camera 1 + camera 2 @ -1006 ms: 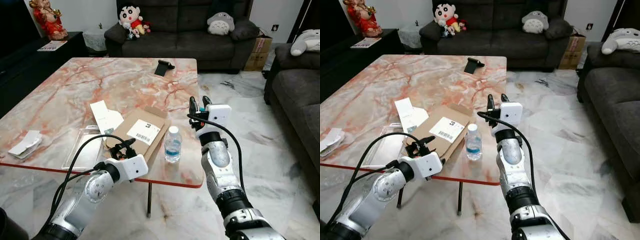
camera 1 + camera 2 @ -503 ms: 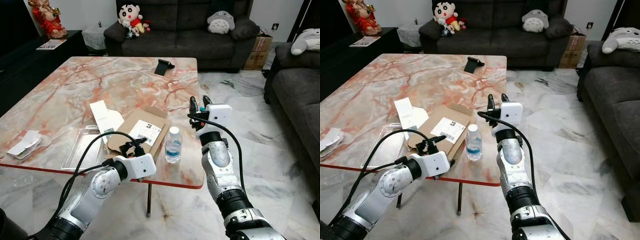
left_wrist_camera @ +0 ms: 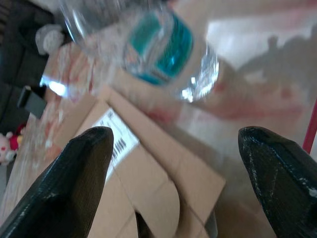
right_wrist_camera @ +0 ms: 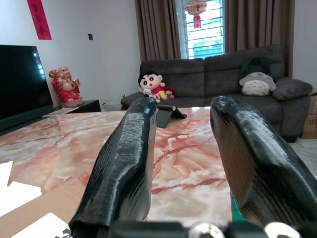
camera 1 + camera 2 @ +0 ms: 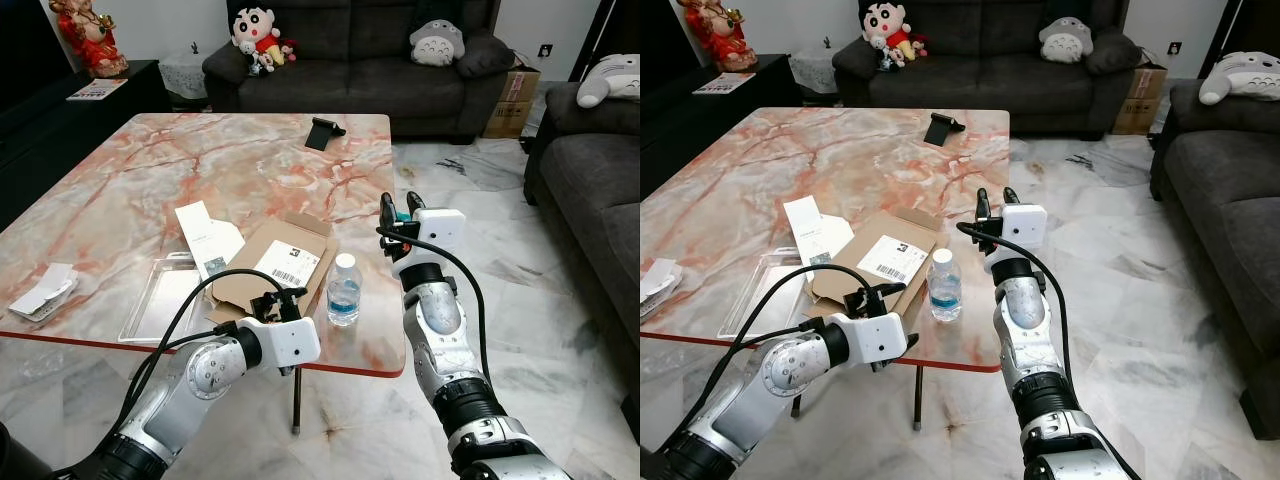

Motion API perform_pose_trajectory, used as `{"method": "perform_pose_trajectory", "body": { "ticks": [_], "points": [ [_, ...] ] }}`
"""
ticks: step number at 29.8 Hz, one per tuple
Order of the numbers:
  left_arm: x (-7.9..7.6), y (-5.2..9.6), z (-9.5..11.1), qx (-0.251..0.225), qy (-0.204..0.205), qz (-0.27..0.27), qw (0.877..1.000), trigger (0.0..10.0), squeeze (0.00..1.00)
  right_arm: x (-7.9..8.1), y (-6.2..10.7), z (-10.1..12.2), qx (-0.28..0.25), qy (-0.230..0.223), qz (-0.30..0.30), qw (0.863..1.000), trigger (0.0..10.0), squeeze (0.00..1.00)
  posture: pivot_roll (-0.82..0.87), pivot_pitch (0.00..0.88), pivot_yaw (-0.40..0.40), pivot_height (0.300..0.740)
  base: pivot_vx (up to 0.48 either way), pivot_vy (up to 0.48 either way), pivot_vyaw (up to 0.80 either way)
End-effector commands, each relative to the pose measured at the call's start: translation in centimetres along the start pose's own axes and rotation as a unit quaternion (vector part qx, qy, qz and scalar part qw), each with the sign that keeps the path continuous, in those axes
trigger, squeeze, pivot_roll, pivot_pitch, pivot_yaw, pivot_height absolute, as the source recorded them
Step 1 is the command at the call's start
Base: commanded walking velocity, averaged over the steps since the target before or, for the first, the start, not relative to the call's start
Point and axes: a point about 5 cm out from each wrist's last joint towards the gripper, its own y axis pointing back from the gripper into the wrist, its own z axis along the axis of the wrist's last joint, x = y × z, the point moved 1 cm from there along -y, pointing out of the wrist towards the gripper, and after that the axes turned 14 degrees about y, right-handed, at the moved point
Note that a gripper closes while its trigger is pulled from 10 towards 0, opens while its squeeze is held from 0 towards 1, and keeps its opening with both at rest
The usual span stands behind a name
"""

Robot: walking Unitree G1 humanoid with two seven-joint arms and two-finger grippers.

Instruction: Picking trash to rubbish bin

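Water bottle (image 5: 345, 289) stands near the table (image 5: 150, 190) edge as the open left hand (image 5: 278, 303) nears; a nudge could topple it.

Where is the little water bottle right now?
In the left eye view the water bottle stands upright near the marble table's front edge, just right of the flattened cardboard, with the open left gripper close in front of it.

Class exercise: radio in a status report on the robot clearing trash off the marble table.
Left end effector open, low at table's near edge, facing water bottle. Right end effector open, raised right of bottle. Flattened cardboard lies left of bottle.
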Motion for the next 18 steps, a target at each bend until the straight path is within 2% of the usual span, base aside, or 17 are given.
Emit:
{"method": "perform_pose_trajectory", "body": {
  "ticks": [1,10,15,18],
  "points": [
    [1.2,0.0,-0.3,0.016,-0.013,0.026,0.999,10.0,0.0,0.3,-0.2,0.3,-0.003,-0.003,0.006,1.0,10.0,0.0,0.21,0.0,0.057,0.74,0.0,0.0,0.0],
    [2.5,-0.1,-0.8,0.045,-0.02,0.073,0.996,10.0,0.0,0.2,-0.2,0.2,-0.001,-0.004,0.005,1.0,10.0,0.0,0.21,0.0,0.057,0.74,0.0,0.0,0.0],
    [2.6,-0.1,-1.2,0.054,-0.019,0.073,0.996,10.0,0.0,0.3,-0.3,0.2,-0.001,-0.004,0.006,1.0,10.0,0.0,0.21,0.0,0.056,0.74,0.0,0.0,0.0],
    [2.1,-0.2,-1.0,0.046,-0.003,0.058,0.997,10.0,0.0,0.2,-0.2,0.2,-0.001,-0.005,0.005,1.0,10.0,0.0,0.21,0.0,0.056,0.74,0.0,0.0,0.0]
  ]
}}
